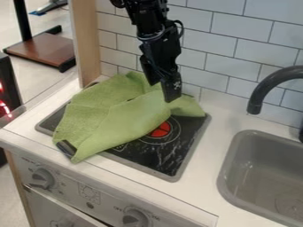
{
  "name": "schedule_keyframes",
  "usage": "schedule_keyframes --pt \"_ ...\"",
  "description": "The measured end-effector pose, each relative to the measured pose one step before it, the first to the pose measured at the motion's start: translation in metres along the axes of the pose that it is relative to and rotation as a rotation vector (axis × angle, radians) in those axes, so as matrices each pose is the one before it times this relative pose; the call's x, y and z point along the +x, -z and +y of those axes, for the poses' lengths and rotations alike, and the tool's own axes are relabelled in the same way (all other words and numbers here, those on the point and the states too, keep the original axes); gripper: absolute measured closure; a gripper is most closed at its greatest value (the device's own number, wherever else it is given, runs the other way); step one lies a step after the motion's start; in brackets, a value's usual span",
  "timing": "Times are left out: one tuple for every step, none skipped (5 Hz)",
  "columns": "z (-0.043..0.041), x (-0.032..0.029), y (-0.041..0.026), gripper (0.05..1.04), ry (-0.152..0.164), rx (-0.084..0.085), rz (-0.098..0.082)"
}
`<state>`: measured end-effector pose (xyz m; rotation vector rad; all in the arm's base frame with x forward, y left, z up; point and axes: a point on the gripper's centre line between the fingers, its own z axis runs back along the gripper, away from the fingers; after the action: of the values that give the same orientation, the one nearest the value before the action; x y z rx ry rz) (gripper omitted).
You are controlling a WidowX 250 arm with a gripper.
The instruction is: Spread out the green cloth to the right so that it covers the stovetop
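The black gripper [164, 91] hangs down over the back of the stove, at the rear right part of a green cloth [112, 113]. It is against or just above the cloth; whether it pinches any fabric cannot be told. The cloth lies rumpled across the left and back of the black stovetop [157, 162], with raised folds just left of the gripper. A small dark object [66, 148] pokes out from under the cloth's front left corner; the rest of it is hidden.
A red burner mark [161, 129] shows beside the cloth. To the right are a grey sink [251, 177] and a dark curved faucet [260, 91]. A tiled wall [222, 48] stands behind, a wooden post [89, 44] at the back left. Knobs [135, 218] line the front.
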<state>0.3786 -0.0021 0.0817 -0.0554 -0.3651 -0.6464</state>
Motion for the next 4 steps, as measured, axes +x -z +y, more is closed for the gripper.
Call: schedule_keyframes --pt "-0.00247 -0.00607 0.00967 0.084 -0.011 -0.0195 0.0252" --pt "0.00572 -0.00964 0.00831 0.084 -0.0418 -0.004 0.0378" --pt "0.01206 0.00323 -0.00498 0.084 -0.056 0.0294 0.0085" --pt "0.0197 -0.00253 0.00134 0.084 -0.0675 0.0214 0.0092"
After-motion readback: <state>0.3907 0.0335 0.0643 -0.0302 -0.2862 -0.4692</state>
